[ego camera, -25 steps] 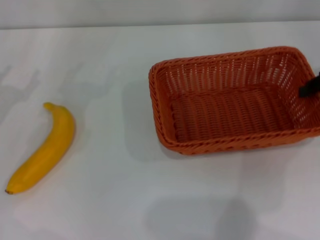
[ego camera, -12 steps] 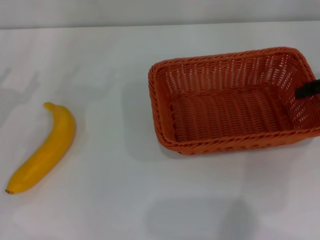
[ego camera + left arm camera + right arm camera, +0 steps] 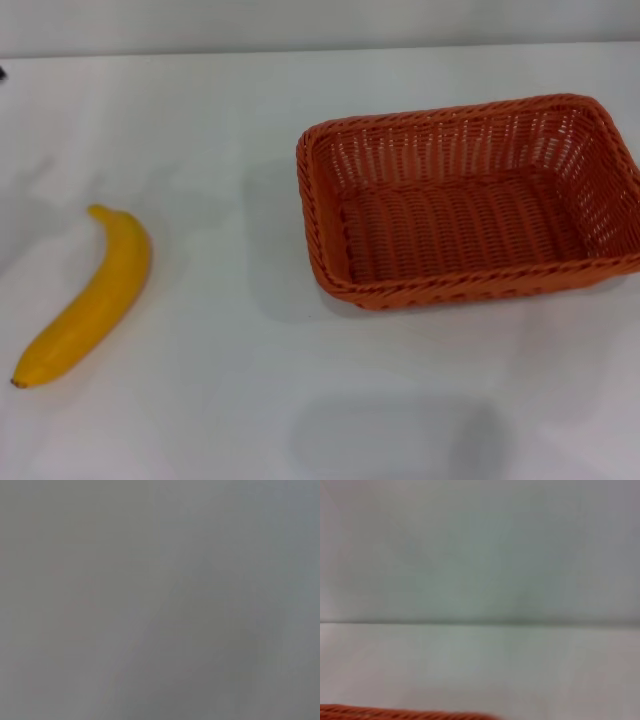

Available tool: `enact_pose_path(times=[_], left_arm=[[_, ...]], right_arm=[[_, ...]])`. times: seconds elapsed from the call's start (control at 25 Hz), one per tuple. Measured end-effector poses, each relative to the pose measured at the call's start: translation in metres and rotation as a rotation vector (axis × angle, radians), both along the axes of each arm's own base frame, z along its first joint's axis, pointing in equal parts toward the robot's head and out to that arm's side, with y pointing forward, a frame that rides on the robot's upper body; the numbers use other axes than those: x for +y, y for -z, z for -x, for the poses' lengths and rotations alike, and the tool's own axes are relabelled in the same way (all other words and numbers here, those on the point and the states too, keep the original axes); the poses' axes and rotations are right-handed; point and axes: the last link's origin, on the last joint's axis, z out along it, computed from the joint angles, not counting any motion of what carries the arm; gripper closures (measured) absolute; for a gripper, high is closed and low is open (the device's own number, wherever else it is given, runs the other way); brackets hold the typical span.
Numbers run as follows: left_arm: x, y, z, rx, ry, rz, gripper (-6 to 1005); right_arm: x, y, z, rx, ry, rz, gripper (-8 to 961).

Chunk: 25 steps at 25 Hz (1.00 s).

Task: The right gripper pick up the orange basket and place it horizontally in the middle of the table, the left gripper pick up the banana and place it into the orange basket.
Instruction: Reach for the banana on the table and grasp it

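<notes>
The orange basket (image 3: 465,200) rests flat on the white table (image 3: 250,400), right of centre, with its long side running left to right and nothing inside. Its braided rim (image 3: 395,713) also shows as a thin strip in the right wrist view. The yellow banana (image 3: 88,298) lies on the table at the far left, stem toward the back and dark tip toward the front. Neither gripper shows in any view. A tiny dark speck (image 3: 2,72) sits at the left edge of the head view, too small to identify. The left wrist view is plain grey.
The table's back edge meets a pale wall (image 3: 320,25) behind the basket and banana. Bare tabletop lies between the banana and the basket and along the front.
The black finger at the basket's right end has pulled out of the head view. The basket and banana have not moved. A dark speck has appeared at the left edge.
</notes>
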Motion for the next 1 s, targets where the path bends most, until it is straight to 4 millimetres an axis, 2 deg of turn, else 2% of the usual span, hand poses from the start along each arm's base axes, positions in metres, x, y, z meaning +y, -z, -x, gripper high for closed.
enact_pose_path(times=[0.12, 0.24, 0.52, 0.76, 1.0], left_arm=[[0.001, -0.003, -0.013, -0.003, -0.043, 0.158, 136], [0.007, -0.003, -0.030, 0.019, -0.084, 0.321, 136], [0.028, 0.006, -0.061, 0.060, -0.252, 0.684, 137], [0.043, -0.001, -0.066, 0.176, -0.430, 0.781, 137], [0.056, -0.011, -0.071, 0.336, -0.567, 0.815, 137]], right_arm=[[0.001, -0.009, -0.008, -0.073, -0.084, -0.065, 175], [0.001, -0.009, -0.016, -0.128, -0.145, -0.123, 176], [-0.007, -0.010, -0.036, -0.153, -0.179, -0.275, 184], [-0.014, -0.014, -0.042, -0.177, -0.205, -0.308, 186], [-0.013, -0.016, -0.045, -0.190, -0.202, -0.324, 187]])
